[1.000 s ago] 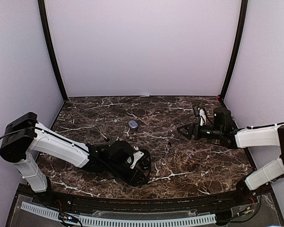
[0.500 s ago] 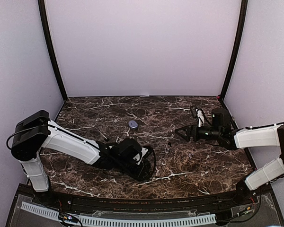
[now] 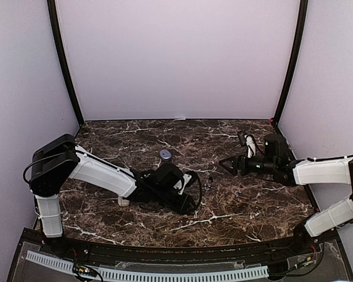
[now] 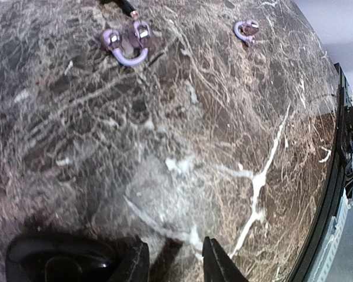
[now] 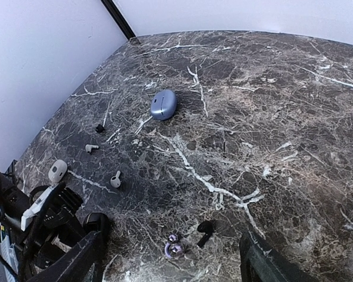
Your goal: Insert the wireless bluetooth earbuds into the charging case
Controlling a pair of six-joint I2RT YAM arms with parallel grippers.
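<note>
A lavender charging case point(image 5: 163, 104) lies shut at mid-table point(image 3: 165, 154). A black case point(image 4: 47, 261) sits just outside my left gripper's point(image 4: 175, 261) left finger; the jaws stand a little apart, with only marble between them. Purple earbuds point(image 4: 126, 47) point(image 4: 247, 29) lie ahead of it. In the right wrist view, a purple earbud point(image 5: 173, 249) and a black stemmed earbud point(image 5: 205, 230) lie between the wide-open fingers of my right gripper point(image 5: 170, 264). Two white earbuds point(image 5: 115, 179) point(image 5: 92, 148) and a small black one point(image 5: 99, 127) lie farther left.
A white case point(image 5: 57, 170) lies on the marble by the left arm point(image 3: 123, 201). The left arm point(image 3: 106, 176) stretches low across the front left. The table's front edge point(image 4: 332, 194) runs close on the left gripper's right. Walls close in the back and sides.
My left arm has swung right and forward along the table, uncovering the white case, and its jaws have narrowed. The right arm has hardly moved.
</note>
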